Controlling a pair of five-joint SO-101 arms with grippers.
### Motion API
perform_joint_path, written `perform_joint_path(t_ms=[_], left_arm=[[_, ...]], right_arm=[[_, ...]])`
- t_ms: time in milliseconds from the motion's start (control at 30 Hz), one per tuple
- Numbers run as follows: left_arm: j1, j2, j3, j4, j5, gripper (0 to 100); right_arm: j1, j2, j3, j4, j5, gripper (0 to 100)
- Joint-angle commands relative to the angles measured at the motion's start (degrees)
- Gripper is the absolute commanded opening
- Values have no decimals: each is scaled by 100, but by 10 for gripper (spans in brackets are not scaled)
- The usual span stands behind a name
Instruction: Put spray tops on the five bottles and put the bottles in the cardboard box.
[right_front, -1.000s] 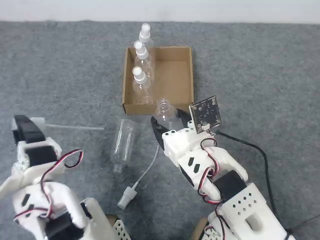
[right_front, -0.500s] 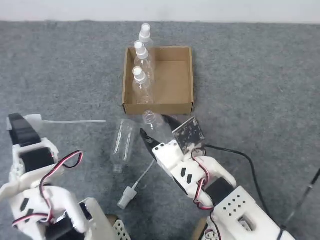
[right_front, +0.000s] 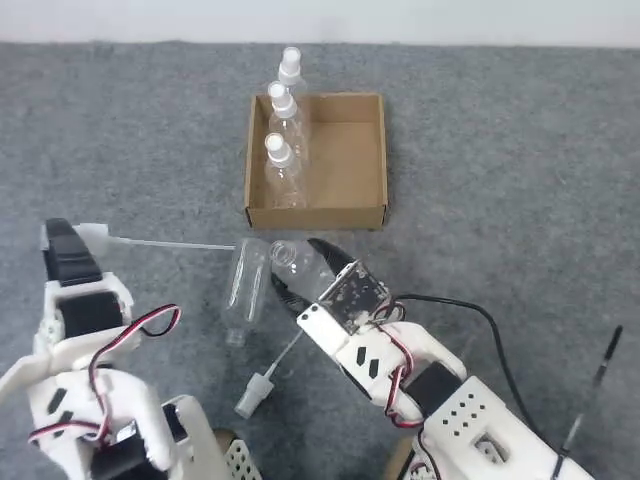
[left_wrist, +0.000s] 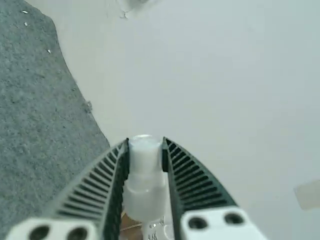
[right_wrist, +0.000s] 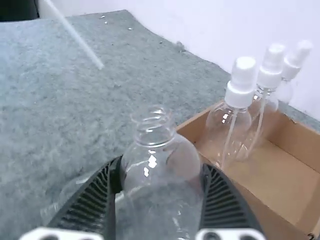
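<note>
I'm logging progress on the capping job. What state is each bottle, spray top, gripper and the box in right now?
left gripper: shut on held spray top.
right gripper: shut on held bottle, which is uncapped.
lying bottle: uncapped, on its side.
loose spray top: lying unfitted.
capped bottles: three, upright, tops on.
cardboard box: open.

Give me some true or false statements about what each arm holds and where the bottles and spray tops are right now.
1. The right gripper grips an uncapped bottle. True.
2. The left gripper is empty. False: it is shut on a spray top.
3. All five bottles wear spray tops. False: only the three topped bottles at the cardboard box do.
4. A bare bottle lies on its side on the carpet. True.
5. The loose spray top lies inside the box. False: it lies on the carpet.
</note>
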Motion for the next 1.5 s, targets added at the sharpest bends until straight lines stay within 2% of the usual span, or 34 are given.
perform_joint_path(t_ms=[0, 167, 400, 867, 1033, 1467], left_arm=[[88, -132, -145, 18, 9, 13], [149, -132, -154, 18, -88, 13], [949, -132, -136, 62, -422, 13], [1002, -132, 48, 18, -422, 13], [1196, -132, 136, 18, -431, 13], [1319, -132, 198, 62, -589, 13]], right_arm=[[-57, -171, -97, -127, 387, 6], [-57, -171, -88, -127, 695, 6], [-57, -171, -88, -101, 905, 6], [-251, -171, 18, -119, 949, 6], [-418, -180, 97, -127, 1380, 6], [-391, -215, 97, -127, 1371, 6]])
